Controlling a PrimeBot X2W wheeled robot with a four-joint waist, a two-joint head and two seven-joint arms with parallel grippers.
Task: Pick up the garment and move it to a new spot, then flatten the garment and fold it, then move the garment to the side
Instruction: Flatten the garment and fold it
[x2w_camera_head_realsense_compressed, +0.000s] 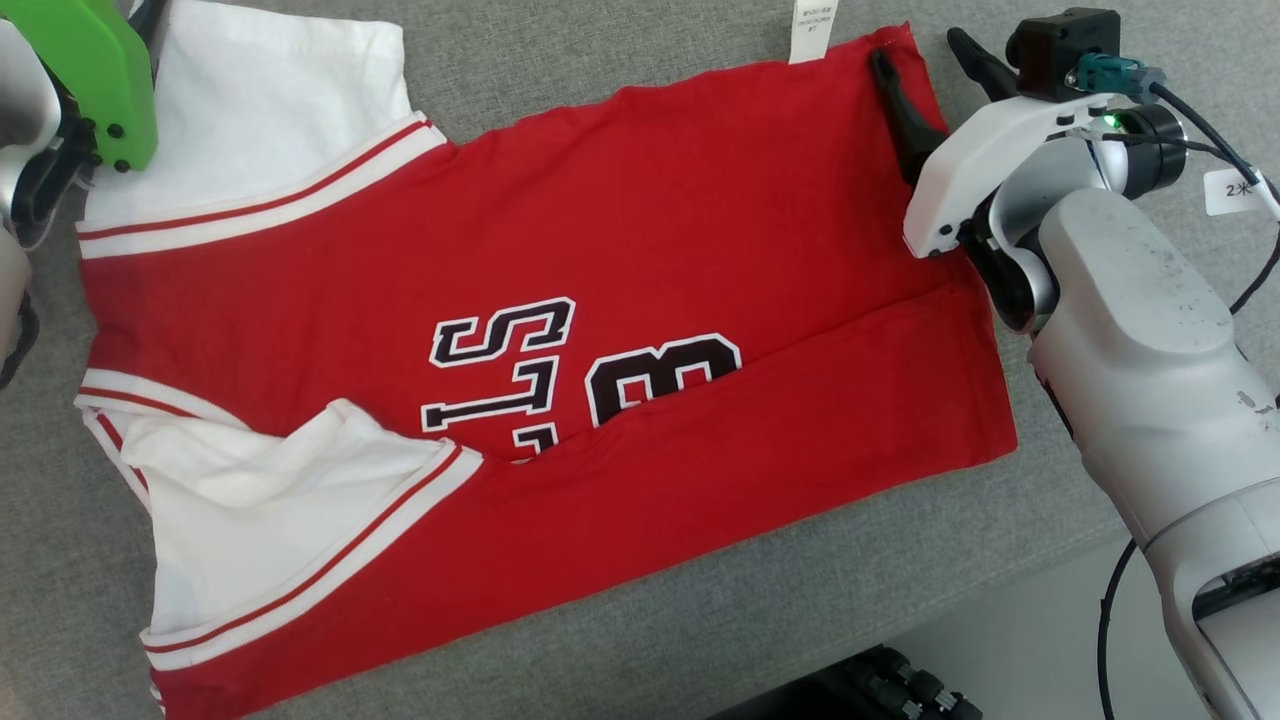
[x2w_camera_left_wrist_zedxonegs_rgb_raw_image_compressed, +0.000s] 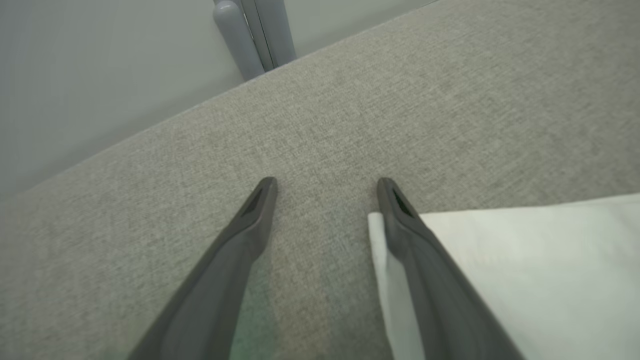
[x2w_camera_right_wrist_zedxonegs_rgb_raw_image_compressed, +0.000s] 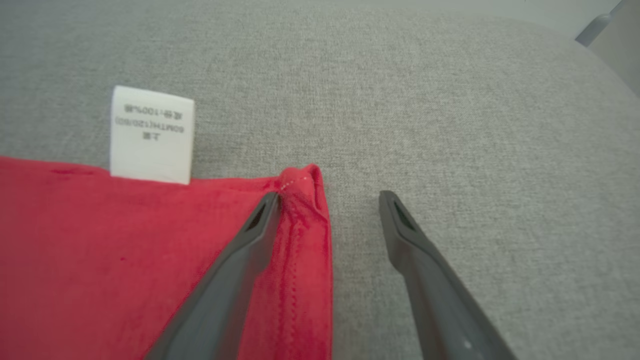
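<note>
Garment (x2w_camera_head_realsense_compressed: 600, 250), a red sports jersey with white sleeves, lies spread across the middle of a grey padded surface (x2w_camera_head_realsense_compressed: 700, 640). In the head view its sleeves point to 9 o'clock and its hem to 3 o'clock. The long edge at 6 o'clock lies folded up over part of the black printed lettering (x2w_camera_head_realsense_compressed: 500, 370).

The right gripper (x2w_camera_right_wrist_zedxonegs_rgb_raw_image_compressed: 327, 197) is at the jersey's 1 o'clock corner with its fingers apart. One finger is over the red hem just inside the corner and the other is over bare grey surface, near a white care label (x2w_camera_right_wrist_zedxonegs_rgb_raw_image_compressed: 151, 134). The left gripper (x2w_camera_left_wrist_zedxonegs_rgb_raw_image_compressed: 327, 182), at 10 o'clock, is also spread and holds nothing, with one finger over the edge of the white sleeve (x2w_camera_left_wrist_zedxonegs_rgb_raw_image_compressed: 525, 260).

The step in hand looks like gripping the far edge to fold it towards 6 o'clock. Each gripper should straddle the cloth edge and pinch every layer; the left seems barely over its sleeve. Both ends should rise together and level, so the fold lands straight.
</note>
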